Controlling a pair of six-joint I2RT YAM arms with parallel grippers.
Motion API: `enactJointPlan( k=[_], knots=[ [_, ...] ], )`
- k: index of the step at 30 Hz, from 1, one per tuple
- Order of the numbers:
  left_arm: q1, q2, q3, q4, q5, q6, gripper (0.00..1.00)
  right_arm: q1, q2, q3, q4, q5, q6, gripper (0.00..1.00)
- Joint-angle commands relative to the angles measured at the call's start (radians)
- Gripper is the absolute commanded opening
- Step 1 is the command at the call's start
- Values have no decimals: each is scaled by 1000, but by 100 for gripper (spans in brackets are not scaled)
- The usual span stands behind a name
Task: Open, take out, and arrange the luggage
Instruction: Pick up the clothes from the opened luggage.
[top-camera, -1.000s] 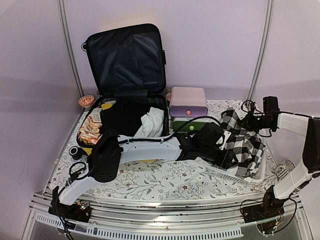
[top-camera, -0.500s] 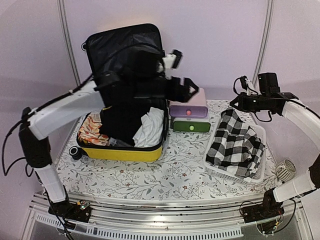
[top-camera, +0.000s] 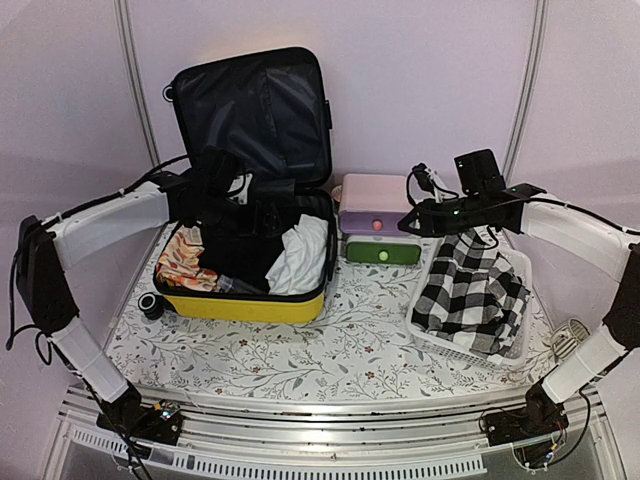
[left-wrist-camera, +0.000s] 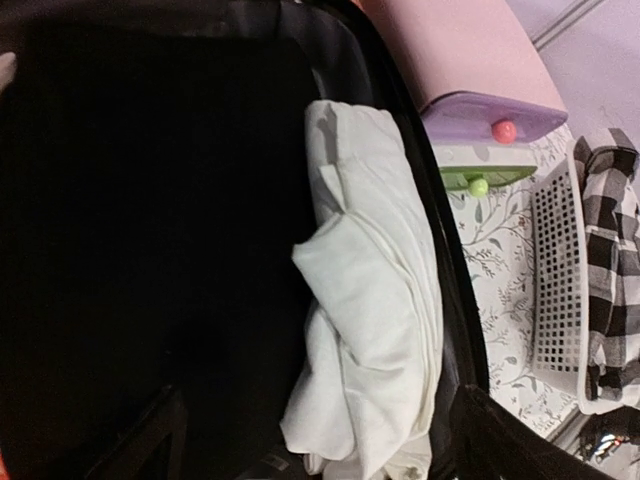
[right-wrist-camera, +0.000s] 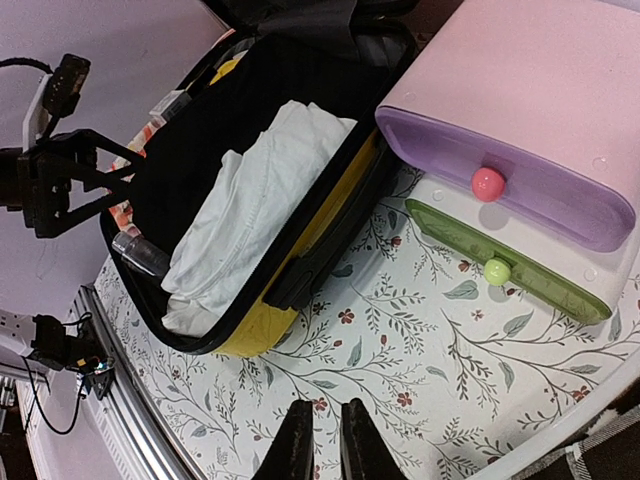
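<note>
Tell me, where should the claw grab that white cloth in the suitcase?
Probably at the raised fold near the middle of the white cloth, coming straight down from above. It lies bunched along the right wall of the open suitcase, so that ridge gives the left claw, open above it, something to pinch.
</note>
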Motion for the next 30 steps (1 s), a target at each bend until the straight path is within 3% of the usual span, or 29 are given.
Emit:
enactJointPlan(
  k=[1, 5, 7, 17, 22, 25, 27, 30],
  knots=[
    [-12, 53, -28, 1, 134, -39, 91, 8, 15, 23, 49, -29, 11, 13],
    [-15, 107, -45, 38, 247, -60, 71, 8, 28, 27, 47, -30, 8, 14],
    [-25, 117, -55, 69, 271, -77, 67, 8, 32, 27, 45, -31, 5, 14],
    [-79, 168, -28, 30, 238, -82, 64, 8, 52, 20, 42, -34, -5, 15],
    [-106, 174, -22, 13, 181, -90, 88, 8, 64, 19, 46, -46, -4, 15],
    [-114, 206, -4, 0, 177, -86, 93, 10, 67, 16, 49, -52, -2, 14],
    [-117, 234, 9, -3, 174, -84, 92, 9, 66, 13, 50, -52, -3, 15],
    [-122, 284, 41, -27, 167, -81, 79, 10, 60, 6, 52, -50, -2, 15]
  ],
)
